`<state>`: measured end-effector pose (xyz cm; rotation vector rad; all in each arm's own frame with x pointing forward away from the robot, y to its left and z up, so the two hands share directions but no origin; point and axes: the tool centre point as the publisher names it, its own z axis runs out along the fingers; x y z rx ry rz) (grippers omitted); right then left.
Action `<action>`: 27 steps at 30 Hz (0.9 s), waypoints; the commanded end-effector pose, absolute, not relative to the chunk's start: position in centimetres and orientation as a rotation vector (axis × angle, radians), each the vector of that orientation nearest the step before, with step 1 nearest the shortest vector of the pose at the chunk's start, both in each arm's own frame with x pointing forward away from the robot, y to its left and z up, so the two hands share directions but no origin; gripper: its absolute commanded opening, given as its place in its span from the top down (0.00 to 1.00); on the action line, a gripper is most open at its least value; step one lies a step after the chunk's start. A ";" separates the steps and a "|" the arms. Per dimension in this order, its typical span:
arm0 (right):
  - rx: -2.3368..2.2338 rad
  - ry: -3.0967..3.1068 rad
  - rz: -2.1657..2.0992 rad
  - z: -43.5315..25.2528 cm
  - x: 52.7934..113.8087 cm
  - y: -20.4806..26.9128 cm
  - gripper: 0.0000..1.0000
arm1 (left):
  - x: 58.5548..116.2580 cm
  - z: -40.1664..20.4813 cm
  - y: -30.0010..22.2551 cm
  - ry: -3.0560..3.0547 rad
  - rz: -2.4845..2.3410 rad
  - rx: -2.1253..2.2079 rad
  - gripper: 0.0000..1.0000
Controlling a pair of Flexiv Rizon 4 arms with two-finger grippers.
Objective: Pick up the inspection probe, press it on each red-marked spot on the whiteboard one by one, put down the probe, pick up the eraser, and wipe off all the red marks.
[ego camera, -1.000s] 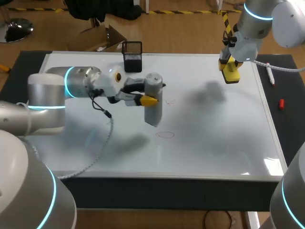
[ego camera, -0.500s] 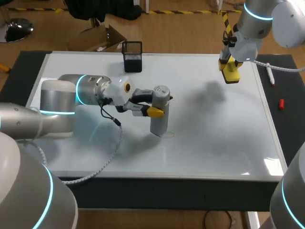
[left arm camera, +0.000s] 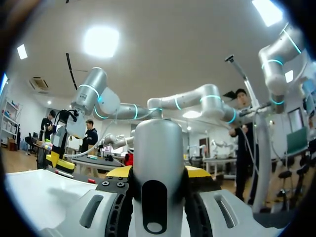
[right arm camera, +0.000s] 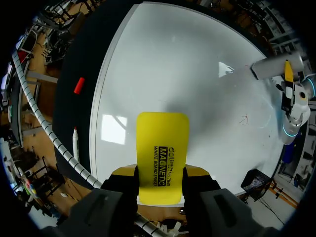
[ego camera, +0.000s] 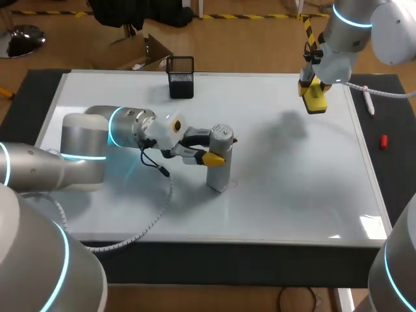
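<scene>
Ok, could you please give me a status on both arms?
Left pincer shut on probe, upright, foot on whiteboard. Right pincer shut on yellow eraser, above whiteboard's far right corner. Mesh holder far off, clear.

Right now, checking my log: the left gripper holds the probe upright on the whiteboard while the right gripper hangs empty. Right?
No: the right gripper is shut on the eraser, as the right wrist view shows. The left gripper does hold the probe upright on the whiteboard.
</scene>
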<state>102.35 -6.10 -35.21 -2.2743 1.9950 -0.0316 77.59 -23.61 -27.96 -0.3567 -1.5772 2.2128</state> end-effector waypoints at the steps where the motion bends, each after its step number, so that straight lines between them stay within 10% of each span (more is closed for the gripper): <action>1: -2.278 1.994 -0.036 -35.1 102.4 -6.2 1.00 | 77.8 -28.5 -23.9 -1.608 2.193 -0.380 1.00; 27: -2.278 1.994 -0.036 -35.1 102.4 -6.2 1.00 | 78.1 -30.0 -22.8 -1.772 2.134 -0.424 1.00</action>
